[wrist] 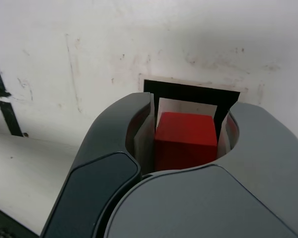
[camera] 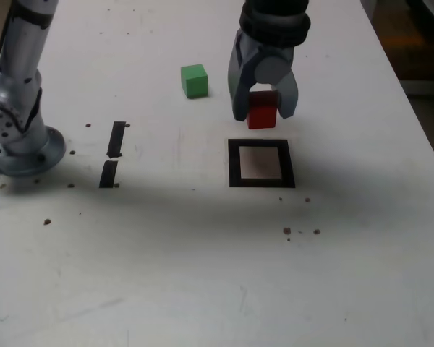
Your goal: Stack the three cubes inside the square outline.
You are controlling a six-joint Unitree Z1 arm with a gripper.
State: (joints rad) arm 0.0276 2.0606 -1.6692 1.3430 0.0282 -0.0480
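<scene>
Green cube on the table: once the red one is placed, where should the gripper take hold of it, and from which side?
Judging by its pose, come from straight above and close on two opposite upright faces of the green cube. It sits flat on the table with bare surface all round, so nothing blocks the fingers. The gripper is shut on the red cube, so it must free that first.

A lab bench: scuffed white table (camera: 202, 275) with black tape strips (camera: 113, 163).
</scene>
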